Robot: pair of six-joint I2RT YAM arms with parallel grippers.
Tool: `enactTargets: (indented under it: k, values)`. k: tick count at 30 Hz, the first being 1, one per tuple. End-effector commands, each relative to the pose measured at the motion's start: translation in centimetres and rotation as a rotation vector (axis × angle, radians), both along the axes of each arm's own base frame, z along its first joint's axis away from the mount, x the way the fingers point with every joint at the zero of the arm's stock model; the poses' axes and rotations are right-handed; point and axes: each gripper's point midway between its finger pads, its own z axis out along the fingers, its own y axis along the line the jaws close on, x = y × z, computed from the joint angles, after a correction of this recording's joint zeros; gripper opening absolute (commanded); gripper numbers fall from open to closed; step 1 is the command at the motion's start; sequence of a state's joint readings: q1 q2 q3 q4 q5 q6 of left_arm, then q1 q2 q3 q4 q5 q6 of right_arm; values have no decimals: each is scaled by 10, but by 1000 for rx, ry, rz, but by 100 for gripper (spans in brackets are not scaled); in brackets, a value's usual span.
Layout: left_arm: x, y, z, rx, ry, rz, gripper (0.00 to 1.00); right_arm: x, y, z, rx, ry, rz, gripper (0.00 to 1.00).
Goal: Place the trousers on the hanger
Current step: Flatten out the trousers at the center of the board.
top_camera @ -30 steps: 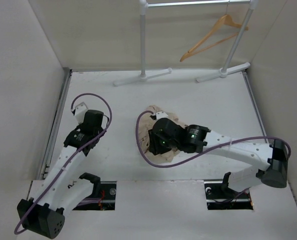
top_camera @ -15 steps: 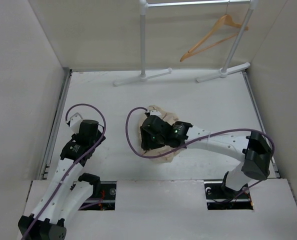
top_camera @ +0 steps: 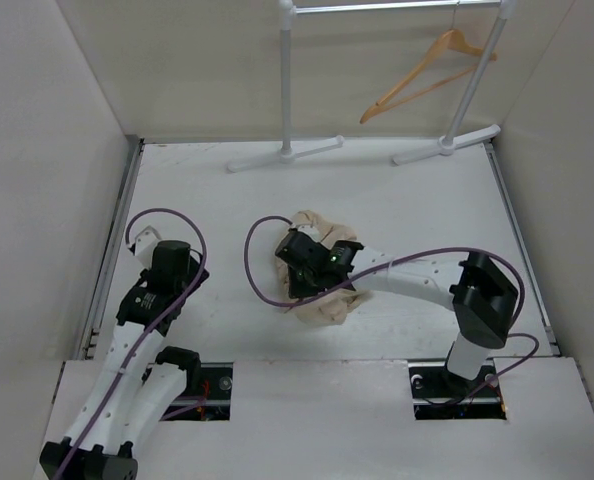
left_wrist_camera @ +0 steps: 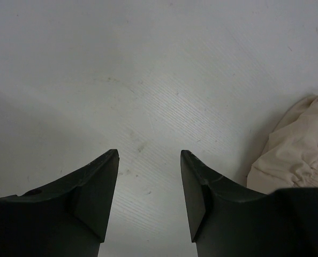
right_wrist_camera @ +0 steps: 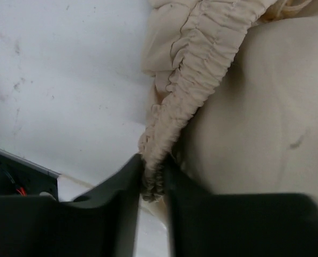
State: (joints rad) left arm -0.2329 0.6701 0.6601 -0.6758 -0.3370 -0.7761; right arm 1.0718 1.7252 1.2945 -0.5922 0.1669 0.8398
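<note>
Beige and crumpled, the trousers (top_camera: 329, 306) lie in a heap near the middle of the white table (top_camera: 407, 200), a little toward its near side. We have the right hand (right_wrist_camera: 151, 179) down on the left part of the heap. In the right wrist view its two dark fingers (right_wrist_camera: 116, 203) are pinched together on the gathered elastic waistband (right_wrist_camera: 202, 69), with only the thickness of the band between them. From the grip the band runs up across the looser cloth. Our left hand (left_wrist_camera: 148, 160) is well to the left of the heap, its fingers spread apart with nothing between them but bare table. The edge of the trousers shows at the right of the left wrist view, clear of the fingers. The hanger (top_camera: 425, 72), light tan wood with a thin metal hook, hangs tilted from the bar of the white rack (top_camera: 287, 90) at the far right, well apart from the trousers and from both hands.
</note>
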Motion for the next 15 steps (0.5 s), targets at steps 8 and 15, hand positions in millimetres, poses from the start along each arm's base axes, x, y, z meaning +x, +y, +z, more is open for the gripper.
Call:
enactTargets:
  k: [8,15]
  values:
    - [4,5,3,-19,-17,33,51,13,34,255,495,-346,61,7]
    - [21,11,32,-39,-61,72,56,-11,-72,510,789,-846,-54,4]
